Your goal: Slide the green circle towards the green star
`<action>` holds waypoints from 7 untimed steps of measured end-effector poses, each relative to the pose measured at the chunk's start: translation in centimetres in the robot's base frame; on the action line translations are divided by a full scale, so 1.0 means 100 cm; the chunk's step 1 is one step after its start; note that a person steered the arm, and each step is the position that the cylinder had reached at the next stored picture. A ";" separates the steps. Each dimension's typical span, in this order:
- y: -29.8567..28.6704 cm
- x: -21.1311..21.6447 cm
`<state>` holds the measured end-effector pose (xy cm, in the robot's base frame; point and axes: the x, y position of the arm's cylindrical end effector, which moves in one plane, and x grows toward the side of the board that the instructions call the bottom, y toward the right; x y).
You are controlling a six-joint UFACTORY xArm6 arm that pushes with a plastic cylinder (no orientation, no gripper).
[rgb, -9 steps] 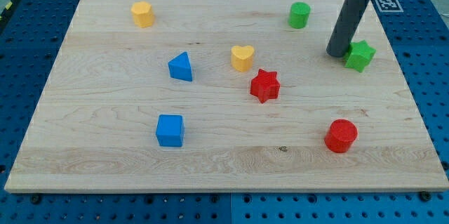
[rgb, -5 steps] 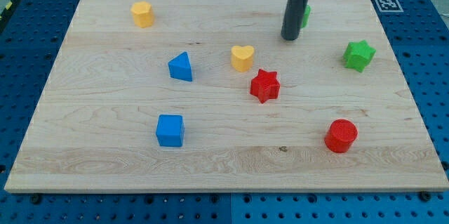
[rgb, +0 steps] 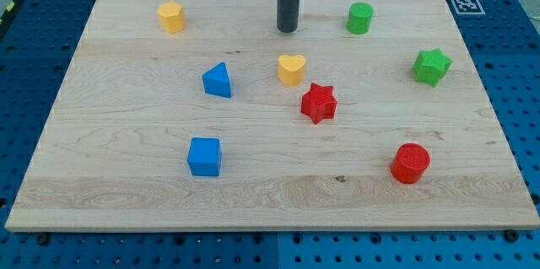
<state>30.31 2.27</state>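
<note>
The green circle (rgb: pixel 359 18) stands near the view's top right of the wooden board. The green star (rgb: pixel 431 67) lies to its lower right, near the board's right edge. My tip (rgb: pixel 288 29) rests on the board well to the left of the green circle, apart from it, and above the yellow heart (rgb: pixel 292 70). The rod rises straight out of the view's top.
A red star (rgb: pixel 318 102) lies below the yellow heart. A red circle (rgb: pixel 410 163) is at lower right. A blue triangle (rgb: pixel 218 80) and a blue cube (rgb: pixel 204 156) are left of centre. A yellow block (rgb: pixel 171 17) is at top left. The board's edge (rgb: pixel 270 228) runs along the bottom.
My tip has swept leftwards from beside the green star, past the green circle, to a spot left of the circle. No block has moved.
</note>
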 end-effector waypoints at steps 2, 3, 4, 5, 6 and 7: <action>-0.001 -0.041; 0.006 -0.063; 0.033 -0.046; 0.063 -0.049; 0.107 -0.035; 0.138 -0.013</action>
